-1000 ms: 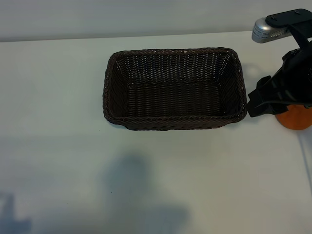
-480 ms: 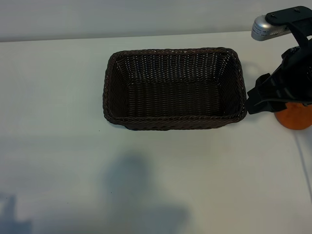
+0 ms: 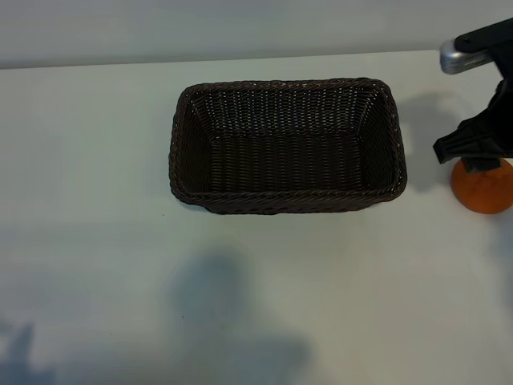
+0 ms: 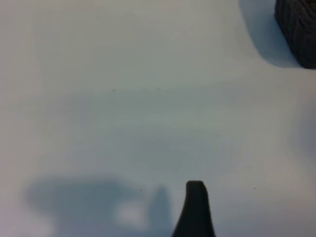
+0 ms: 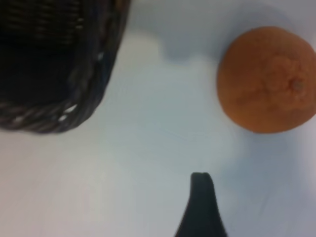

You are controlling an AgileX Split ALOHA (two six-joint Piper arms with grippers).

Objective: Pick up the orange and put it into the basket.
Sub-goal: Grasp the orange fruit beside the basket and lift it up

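- Bench [image 3: 96, 160]: white, bare apart from the task things; soft shadows fall on the near part in the exterior view.
- Basket [image 3: 287, 144]: dark brown woven wicker, rectangular, sloping sides, braided rim. Sits on the bench around the middle, toward the far side. Nothing inside it. One corner shows in my right wrist view [image 5: 54, 59], another corner edge in my left wrist view [image 4: 298, 29].
- My right arm [image 3: 481, 96]: at the right edge of the exterior view, black body with a silver part on top, hanging over the orange and pointing steeply down.
- My right jaws [image 3: 481, 156]: stand wide, holding nothing. They sit just above the fruit's top and cover a bit of it in the exterior view; contact, cannot tell. One dark fingertip [image 5: 200, 197] shows in the right wrist view, apart from the fruit, over bare bench.
- Orange [image 3: 482, 186]: small, round, dimpled skin, knob on top [image 5: 269, 79]. Rests on the bench right of the basket, near its right end but apart from it, outside the basket.
- My left jaws: wide, holding nothing; only one dark fingertip [image 4: 195, 210] shows, over bare bench, well apart from the basket corner.
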